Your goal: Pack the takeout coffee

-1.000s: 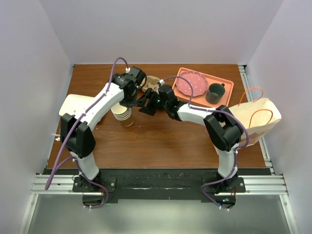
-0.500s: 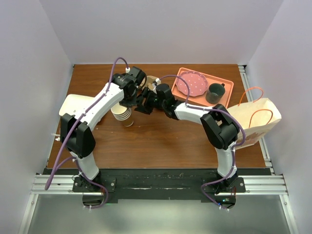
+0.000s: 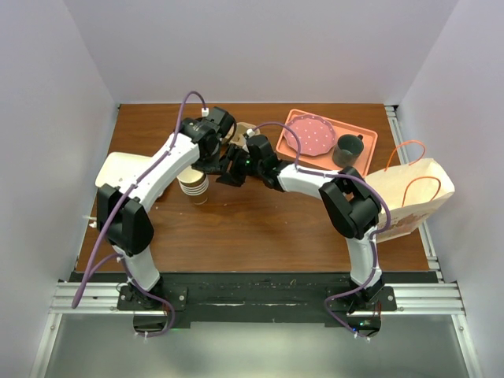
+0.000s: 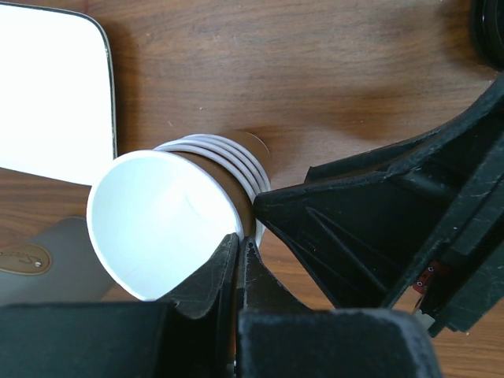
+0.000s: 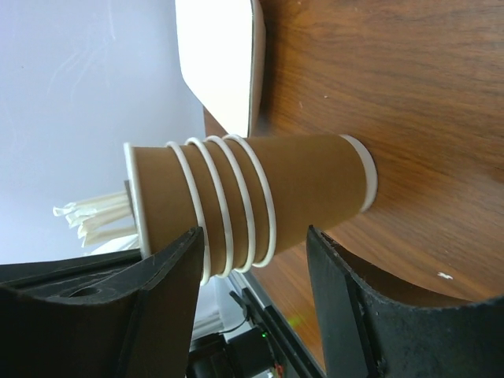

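The edge of a round black lid shows at the top right of the left wrist view. A stack of brown paper cups with white rims stands on the wooden table. My left gripper is shut on the rim of the top cup, one finger inside it and one outside. My right gripper is open and points at the stack from the right, its two fingers level with the stack's sides but not touching. From above, the right gripper sits close beside the left gripper.
A brown pulp carrier lies behind the grippers. A pink tray holds a dotted plate and a dark mug. A paper bag with orange handles stands at the right edge. A white board lies at the left.
My right gripper has moved left, up to the cup stack, and its jaws have narrowed a little. The left gripper keeps its hold and the stack has shifted slightly left.
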Tool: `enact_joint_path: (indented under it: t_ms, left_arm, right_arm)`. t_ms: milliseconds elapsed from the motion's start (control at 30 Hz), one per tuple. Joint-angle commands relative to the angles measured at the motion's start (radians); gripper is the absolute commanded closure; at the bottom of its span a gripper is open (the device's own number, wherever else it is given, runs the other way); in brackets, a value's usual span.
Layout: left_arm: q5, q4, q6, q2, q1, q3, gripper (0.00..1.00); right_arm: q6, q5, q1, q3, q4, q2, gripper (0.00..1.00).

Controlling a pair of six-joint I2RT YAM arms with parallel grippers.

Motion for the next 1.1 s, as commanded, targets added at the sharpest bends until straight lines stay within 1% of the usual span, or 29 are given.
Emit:
enact_joint_path:
  t_ms: [0,167,300,467,500,533,567,667,767,833,867,933,967,1033,1067]
  left_arm:
    - [-0.049,0.003,-0.007,-0.056,-0.001,0.06,1.0]
    - [-0.072,-0.018,-0.004,-0.053,-0.002,0.099,1.0]
    - [-0.078,-0.025,0.014,-0.056,-0.008,0.116,1.0]
    - [-0.142,-0.035,0.025,-0.054,-0.021,0.159,1.0]
    - [-0.156,-0.031,0.048,-0.054,-0.034,0.162,1.0]
    - [-0.202,-0.031,0.051,-0.054,-0.04,0.165,1.0]
    - [-0.224,-0.035,0.054,-0.048,-0.042,0.172,1.0]
    - [-0.285,-0.035,0.056,-0.037,-0.045,0.194,1.0]
    - [-0.31,-0.037,0.059,-0.037,-0.048,0.244,1.0]
    - [-0.285,-0.028,0.062,-0.043,-0.05,0.28,1.0]
    - [-0.27,-0.003,0.085,-0.048,-0.056,0.325,1.0]
    - [-0.255,0.011,0.103,-0.04,-0.1,0.384,1.0]
    - [-0.245,0.012,0.114,-0.022,-0.117,0.448,1.0]
    - [-0.206,0.008,0.113,-0.008,-0.172,0.494,1.0]
    - [-0.198,-0.001,0.108,-0.002,-0.192,0.495,1.0]
  right_arm:
    - [-0.051,0.009,0.011,0.052,-0.059,0.01,0.43]
    - [-0.074,0.008,0.011,0.076,-0.079,0.007,0.43]
    - [-0.08,-0.008,0.011,0.13,-0.1,0.001,0.43]
    - [-0.092,-0.028,0.011,0.173,-0.158,-0.02,0.43]
    - [-0.1,-0.028,0.01,0.193,-0.177,-0.025,0.43]
    - [-0.11,-0.025,0.007,0.204,-0.198,-0.03,0.43]
    - [-0.139,-0.02,0.005,0.216,-0.268,-0.03,0.43]
    - [-0.19,0.008,-0.009,0.261,-0.382,-0.026,0.43]
    - [-0.201,0.014,-0.032,0.247,-0.43,-0.071,0.44]
    - [-0.219,0.047,-0.047,0.231,-0.46,-0.114,0.45]
    - [-0.259,0.057,-0.053,0.23,-0.508,-0.132,0.44]
    - [-0.308,0.104,-0.084,0.241,-0.574,-0.19,0.44]
    - [-0.354,0.126,-0.098,0.241,-0.643,-0.213,0.44]
    - [-0.408,0.179,-0.145,0.222,-0.701,-0.287,0.43]
    - [-0.423,0.201,-0.16,0.212,-0.765,-0.315,0.44]
